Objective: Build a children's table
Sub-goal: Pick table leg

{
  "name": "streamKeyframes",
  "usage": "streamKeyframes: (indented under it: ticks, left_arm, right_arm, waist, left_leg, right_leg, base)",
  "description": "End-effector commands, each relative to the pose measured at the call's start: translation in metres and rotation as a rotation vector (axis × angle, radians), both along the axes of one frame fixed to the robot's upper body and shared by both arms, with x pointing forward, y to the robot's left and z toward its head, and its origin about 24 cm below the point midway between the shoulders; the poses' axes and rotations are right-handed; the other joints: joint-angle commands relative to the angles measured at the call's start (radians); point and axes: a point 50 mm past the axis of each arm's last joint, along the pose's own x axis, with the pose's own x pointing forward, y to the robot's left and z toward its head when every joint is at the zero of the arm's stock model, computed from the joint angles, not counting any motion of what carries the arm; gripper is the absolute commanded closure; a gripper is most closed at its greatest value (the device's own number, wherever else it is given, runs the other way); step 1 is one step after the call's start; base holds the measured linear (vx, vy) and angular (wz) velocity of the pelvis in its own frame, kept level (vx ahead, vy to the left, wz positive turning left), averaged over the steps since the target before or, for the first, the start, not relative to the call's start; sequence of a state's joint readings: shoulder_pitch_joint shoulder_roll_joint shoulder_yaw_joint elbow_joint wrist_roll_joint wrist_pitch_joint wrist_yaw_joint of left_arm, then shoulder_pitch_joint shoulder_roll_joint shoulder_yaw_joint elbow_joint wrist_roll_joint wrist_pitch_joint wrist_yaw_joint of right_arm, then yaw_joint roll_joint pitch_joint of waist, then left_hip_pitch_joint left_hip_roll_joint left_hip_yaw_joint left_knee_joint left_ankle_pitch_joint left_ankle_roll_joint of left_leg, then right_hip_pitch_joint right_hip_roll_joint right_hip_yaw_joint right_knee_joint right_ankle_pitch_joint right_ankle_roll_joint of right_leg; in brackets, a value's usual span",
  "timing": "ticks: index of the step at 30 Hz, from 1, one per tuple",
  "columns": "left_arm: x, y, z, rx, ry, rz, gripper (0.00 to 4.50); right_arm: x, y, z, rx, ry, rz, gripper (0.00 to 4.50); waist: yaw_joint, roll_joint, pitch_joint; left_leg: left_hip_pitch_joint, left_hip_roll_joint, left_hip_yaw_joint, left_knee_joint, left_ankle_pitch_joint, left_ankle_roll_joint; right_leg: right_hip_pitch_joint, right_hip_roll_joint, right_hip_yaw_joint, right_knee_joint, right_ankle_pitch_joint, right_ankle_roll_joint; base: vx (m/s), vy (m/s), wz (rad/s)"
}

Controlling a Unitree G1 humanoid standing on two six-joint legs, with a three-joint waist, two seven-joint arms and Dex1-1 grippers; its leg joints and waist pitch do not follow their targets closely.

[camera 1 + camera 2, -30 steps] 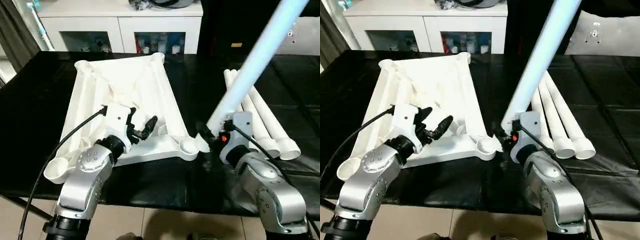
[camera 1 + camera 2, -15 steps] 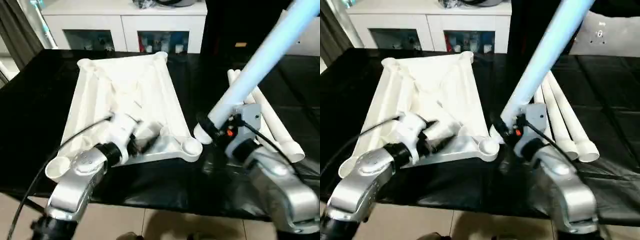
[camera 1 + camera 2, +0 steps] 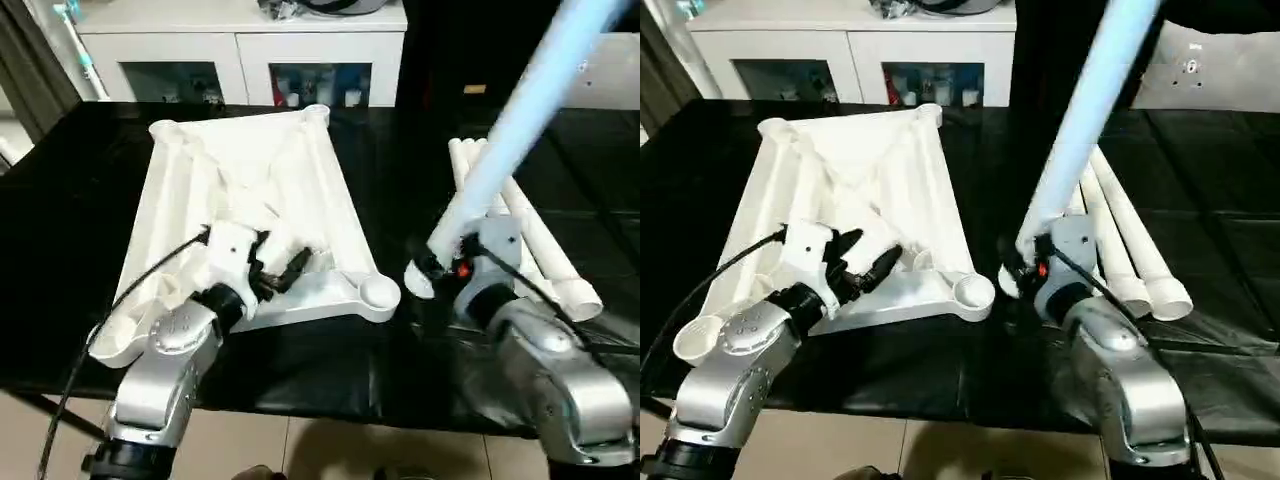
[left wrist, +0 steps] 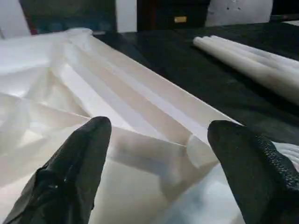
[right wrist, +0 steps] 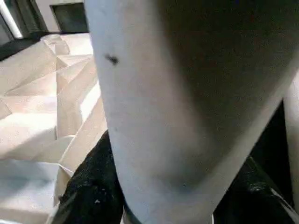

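With the right pincer (image 3: 1025, 268) gripping a tilted white leg (image 3: 1080, 130) just beside the upturned tabletop's (image 3: 855, 190) near corner socket (image 3: 973, 291), and the left pincer (image 3: 862, 262) hovering open over that top, the step is calling for standing the leg upright before pressing down.

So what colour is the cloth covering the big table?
Black work surface cover; clearest in the left eye view.
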State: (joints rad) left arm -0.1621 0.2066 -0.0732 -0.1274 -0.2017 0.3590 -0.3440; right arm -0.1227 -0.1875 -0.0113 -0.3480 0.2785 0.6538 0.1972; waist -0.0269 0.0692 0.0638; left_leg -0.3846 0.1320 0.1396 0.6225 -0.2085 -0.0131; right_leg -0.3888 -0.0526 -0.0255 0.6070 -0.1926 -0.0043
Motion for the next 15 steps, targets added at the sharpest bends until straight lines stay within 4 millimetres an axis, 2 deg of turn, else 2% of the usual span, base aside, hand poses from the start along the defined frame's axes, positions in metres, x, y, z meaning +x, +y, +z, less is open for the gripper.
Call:
streamKeyframes:
  ticks: [1, 2, 3, 4, 5, 6, 7, 8, 9, 10, 11, 12, 13, 14, 15]
  left_arm:
    - [0.000, 0.002, 0.005, 0.021, -0.027, 0.021, 0.66]
    - [0.000, 0.004, 0.005, -0.005, -0.008, 0.036, 0.66]
    - [0.000, 0.004, 0.005, -0.005, -0.008, 0.036, 0.66]
    - [0.000, 0.006, 0.005, 0.006, -0.009, 0.044, 0.66]
    - [0.000, 0.006, 0.005, 0.026, -0.010, 0.036, 0.66]
    - [0.000, 0.007, 0.005, 0.048, -0.013, 0.012, 0.66]
    - [0.000, 0.006, 0.005, 0.049, -0.011, 0.000, 0.66]
    - [0.000, 0.006, 0.005, 0.061, -0.007, -0.018, 0.66]
    - [0.001, 0.006, 0.004, 0.078, -0.003, -0.039, 0.66]
    - [0.001, 0.005, 0.003, 0.094, 0.004, -0.061, 0.66]
    - [0.002, 0.005, 0.003, 0.109, 0.007, -0.084, 0.66]
    - [0.004, 0.003, 0.002, 0.128, 0.015, -0.124, 0.66]
    - [0.004, 0.003, 0.002, 0.129, 0.015, -0.125, 0.66]
    - [0.004, 0.002, 0.001, 0.146, 0.020, -0.160, 0.66]
    - [0.003, 0.001, 0.000, 0.174, 0.019, -0.210, 0.66]
  right_arm:
    - [0.000, 0.001, 0.007, 0.022, -0.025, -0.001, 2.59]
    - [0.000, 0.001, 0.006, 0.032, -0.026, -0.010, 2.59]
    - [0.000, 0.001, 0.006, 0.032, -0.026, -0.010, 2.59]
    - [0.000, 0.002, 0.006, 0.053, -0.019, -0.014, 2.59]
    - [-0.001, 0.003, 0.006, 0.068, -0.023, -0.009, 2.59]
    - [-0.002, 0.003, 0.008, 0.072, -0.044, -0.003, 2.59]
    - [-0.001, 0.003, 0.009, 0.066, -0.058, -0.002, 2.59]
    - [-0.001, 0.004, 0.013, 0.056, -0.105, 0.010, 2.59]
    - [0.000, 0.004, 0.015, 0.068, -0.123, 0.027, 2.59]
    - [0.000, 0.004, 0.016, 0.075, -0.125, 0.033, 2.59]
    - [0.001, 0.003, 0.017, 0.069, -0.135, 0.036, 2.59]
    - [0.003, 0.000, 0.019, 0.053, -0.145, 0.039, 2.59]
    - [0.003, 0.000, 0.019, 0.053, -0.145, 0.039, 2.59]
    - [0.004, -0.002, 0.021, 0.053, -0.151, 0.039, 2.59]
    - [0.006, -0.006, 0.025, 0.055, -0.172, 0.039, 2.59]
  waist:
    - [-0.019, 0.020, -0.064]
    - [-0.023, 0.020, -0.064]
    - [-0.020, 0.012, -0.064]
    - [-0.017, 0.004, -0.064]
    - [-0.004, -0.033, -0.066]
    - [0.032, -0.040, -0.064]
    - [0.037, -0.044, -0.063]
    - [0.044, -0.033, -0.066]
    - [0.043, -0.022, -0.065]
    - [0.041, -0.016, -0.066]
    - [0.038, -0.008, -0.066]
    - [0.035, -0.003, -0.066]
    - [0.034, -0.001, -0.065]
    - [0.034, 0.003, -0.068]
    - [0.033, 0.006, -0.072]
  left_leg:
    - [0.059, 0.207, -0.122, -0.151, -0.240, 0.035]
    - [0.055, 0.219, -0.120, -0.155, -0.219, 0.112]
    - [0.043, 0.201, -0.104, -0.152, -0.223, 0.173]
    - [0.033, 0.172, -0.084, -0.131, -0.235, 0.192]
    - [-0.003, 0.022, 0.004, -0.022, -0.230, 0.148]
    - [-0.020, 0.009, -0.002, 0.020, -0.100, 0.096]
    - [-0.025, 0.013, -0.006, 0.015, -0.052, 0.073]
    - [-0.038, 0.024, -0.014, -0.007, -0.023, 0.052]
    - [-0.030, 0.038, -0.014, -0.033, -0.039, 0.028]
    - [-0.024, 0.046, -0.016, -0.044, -0.059, 0.018]
    - [-0.012, 0.057, -0.020, -0.059, -0.105, 0.004]
    - [-0.010, 0.067, -0.024, -0.070, -0.156, -0.006]
    - [-0.009, 0.070, -0.026, -0.074, -0.177, -0.014]
    - [-0.001, 0.079, -0.030, -0.080, -0.199, -0.025]
    - [-0.001, 0.083, -0.033, -0.083, -0.197, -0.028]
  right_leg:
    - [0.010, -0.022, -0.014, -0.006, -0.124, -0.159]
    - [0.008, -0.037, -0.018, 0.016, -0.108, -0.147]
    - [0.014, -0.051, -0.016, 0.011, -0.104, -0.176]
    - [0.017, -0.064, -0.005, -0.015, -0.102, -0.208]
    - [0.035, -0.094, 0.019, -0.114, -0.214, -0.251]
    - [0.053, -0.149, 0.052, -0.135, -0.494, -0.128]
    - [0.046, -0.140, 0.052, -0.140, -0.610, -0.047]
    - [0.047, -0.127, 0.052, -0.131, -0.702, 0.051]
    - [0.029, -0.092, 0.026, -0.129, -0.681, 0.070]
    - [0.026, -0.081, 0.017, -0.124, -0.641, 0.065]
    - [0.020, -0.064, 0.005, -0.118, -0.566, 0.039]
    - [0.022, -0.059, 0.002, -0.108, -0.506, 0.005]
    - [0.022, -0.055, 0.001, -0.103, -0.487, -0.010]
    - [0.025, -0.057, 0.004, -0.096, -0.420, -0.043]
    - [0.029, -0.059, 0.006, -0.088, -0.370, -0.063]
  base:
    - [0.003, -0.055, 0.06]
    - [0.001, -0.090, 0.07]
    - [0.001, -0.090, 0.07]
    - [-0.005, -0.120, 0.05]
    - [-0.016, -0.115, 0.05]
    - [-0.016, -0.115, 0.05]
    - [-0.030, -0.113, -0.02]
    - [-0.034, -0.103, -0.06]
    - [-0.034, -0.103, -0.06]
    - [0.000, 0.000, 0.00]
    - [0.000, 0.000, 0.00]
    - [0.000, 0.000, 0.00]
    - [0.000, 0.000, 0.00]
    - [0.000, 0.000, 0.00]
    - [0.000, 0.000, 0.00]
